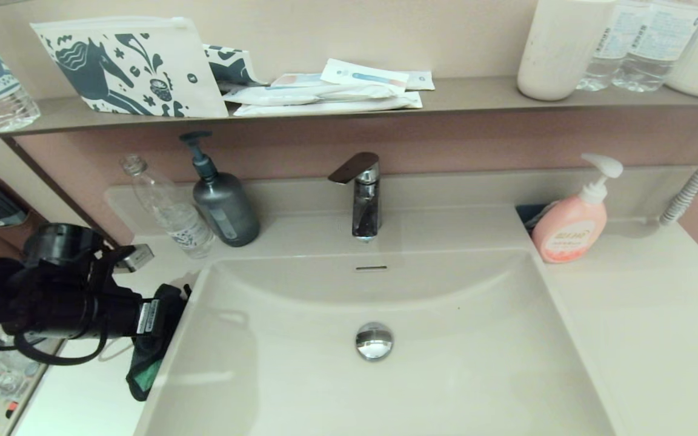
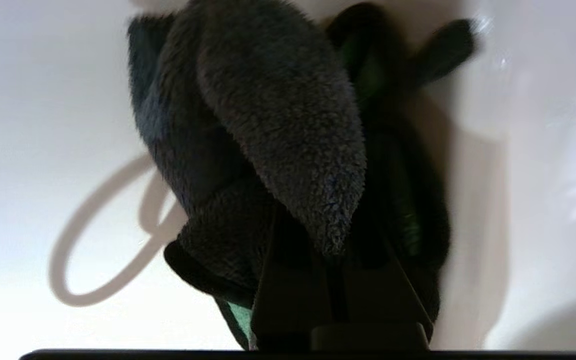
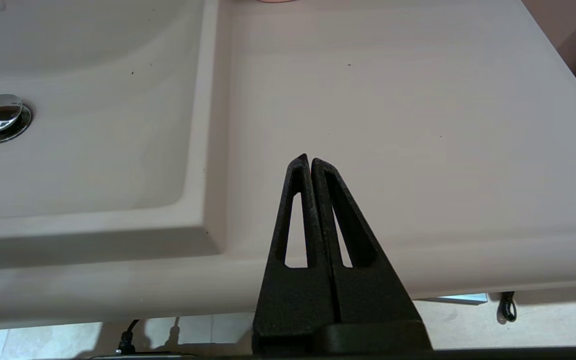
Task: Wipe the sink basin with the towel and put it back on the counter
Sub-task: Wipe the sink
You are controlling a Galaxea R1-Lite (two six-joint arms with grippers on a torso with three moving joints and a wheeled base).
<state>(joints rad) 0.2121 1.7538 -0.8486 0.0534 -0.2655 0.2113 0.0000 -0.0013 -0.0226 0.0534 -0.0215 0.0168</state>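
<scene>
The dark grey towel (image 1: 146, 369), showing a green face at its lower end, hangs at the left rim of the off-white sink basin (image 1: 300, 381), over the strip of counter (image 1: 82, 406) there. My left gripper (image 1: 164, 321) is shut on the towel (image 2: 278, 125), which is bunched over its fingers and hides their tips; the gripper (image 2: 335, 240) hangs just above the white surface. The chrome drain plug (image 1: 374, 340) and overflow slot (image 1: 371, 267) are uncovered. My right gripper (image 3: 309, 159) is shut and empty, above the front of the right counter (image 3: 393, 110), out of the head view.
A chrome faucet (image 1: 364, 194) stands behind the basin. A grey pump bottle (image 1: 223, 203) and a clear plastic bottle (image 1: 170, 209) stand at the back left, a pink soap dispenser (image 1: 573, 221) at the back right. A ribbed hose (image 1: 697, 181) runs along the right wall.
</scene>
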